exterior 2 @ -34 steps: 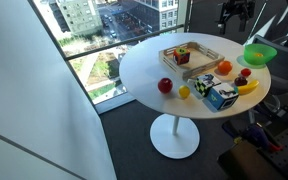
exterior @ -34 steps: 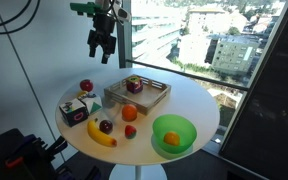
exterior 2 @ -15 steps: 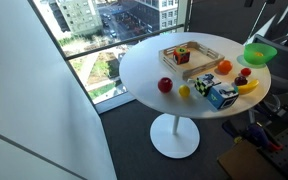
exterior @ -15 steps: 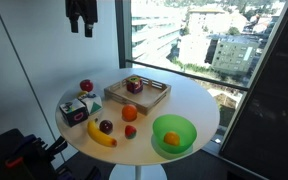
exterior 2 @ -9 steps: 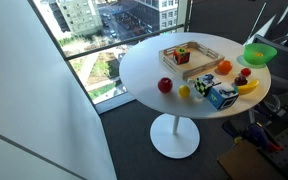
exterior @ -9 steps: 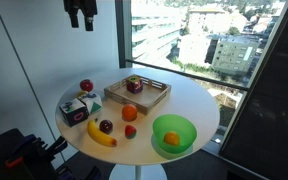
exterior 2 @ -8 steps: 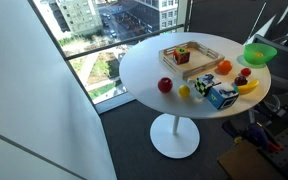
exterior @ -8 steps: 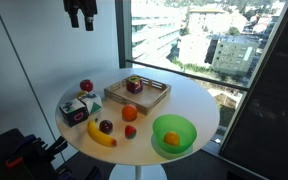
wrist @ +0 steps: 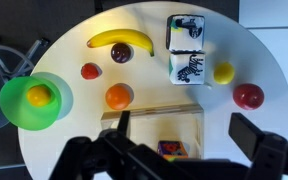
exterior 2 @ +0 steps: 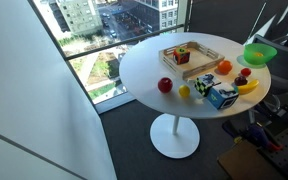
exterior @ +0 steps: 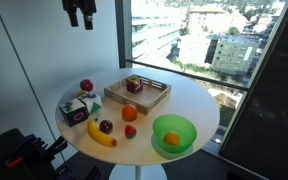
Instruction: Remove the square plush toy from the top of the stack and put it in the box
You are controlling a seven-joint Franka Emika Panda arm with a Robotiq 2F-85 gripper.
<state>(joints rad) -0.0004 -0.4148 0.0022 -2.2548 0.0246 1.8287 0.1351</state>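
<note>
The square plush toy [wrist: 170, 150] lies inside the wooden box [wrist: 154, 110], showing red and dark faces; it also shows in both exterior views [exterior: 133, 85] [exterior 2: 181, 54]. The box [exterior: 124, 106] [exterior 2: 206, 63] stands on the round white table. Two other soft cubes [wrist: 187, 68] [exterior: 77, 108] [exterior 2: 217, 94] with dark, white and green faces sit next to each other on the table. My gripper [wrist: 189, 130] is open and empty, high above the box; in an exterior view it is at the top edge [exterior: 81, 13].
A green bowl [exterior: 174, 122] [exterior 2: 261, 57] [wrist: 12, 110] holds an orange fruit. A banana [wrist: 121, 39], a dark plum [wrist: 121, 53], an orange [wrist: 118, 96], a lemon [wrist: 223, 72] and a red apple [wrist: 248, 96] [exterior: 86, 87] lie around. A window is behind the table.
My gripper has risen to the top of the view and shifted sideways. Over the last half second nothing has visibly moved.
</note>
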